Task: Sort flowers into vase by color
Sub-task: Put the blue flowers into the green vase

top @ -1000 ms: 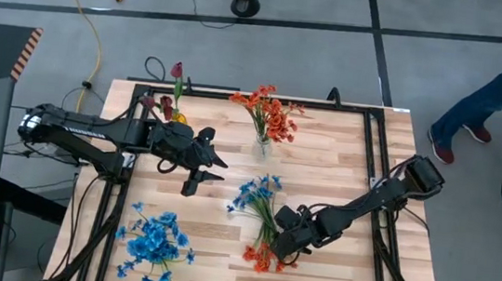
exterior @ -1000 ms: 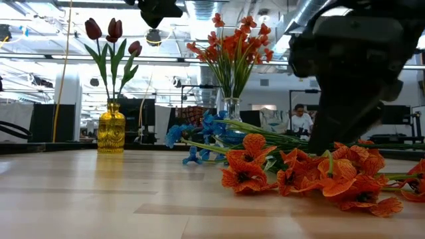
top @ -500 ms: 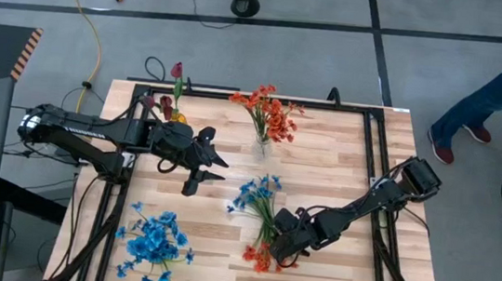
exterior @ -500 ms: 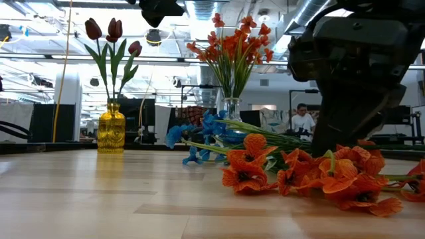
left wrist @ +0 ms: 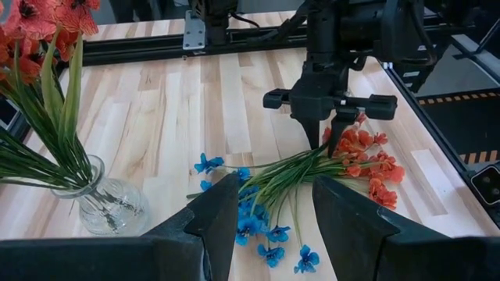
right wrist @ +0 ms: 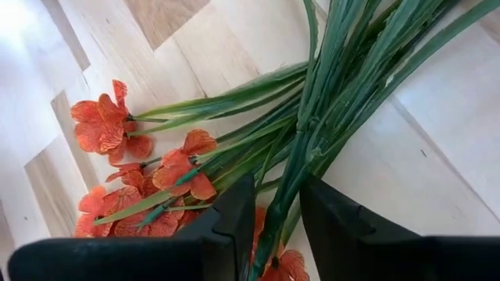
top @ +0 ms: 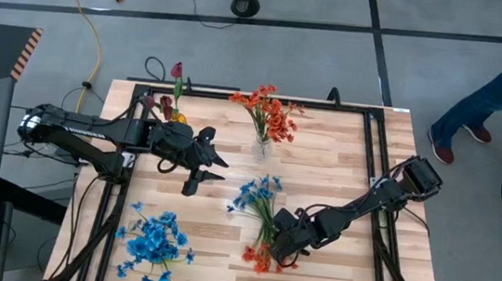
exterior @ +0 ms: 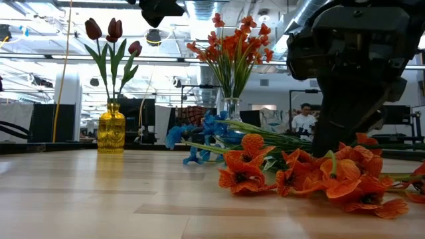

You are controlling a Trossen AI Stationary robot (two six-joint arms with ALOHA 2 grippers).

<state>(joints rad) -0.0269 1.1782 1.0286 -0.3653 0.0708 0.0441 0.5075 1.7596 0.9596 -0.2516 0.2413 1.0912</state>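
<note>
Low down | right pincer (right wrist: 275, 226) clamped on green stems (right wrist: 312, 140) | orange flowers (top: 259, 256) partly hidden | left pincer (left wrist: 273, 226) apart

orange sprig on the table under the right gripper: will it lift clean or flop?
Probably flops: the orange sprig has thin green stems with heavy-looking blooms at one end. It lies tangled with the blue sprig, whose stems cross it, so that may drag along. The right gripper straddles several stems at once, so it could lift more than one.

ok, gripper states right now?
Left gripper: open, empty, above the table.
Right gripper: closing around green stems of the orange flowers; firm grip cannot be told.
</note>
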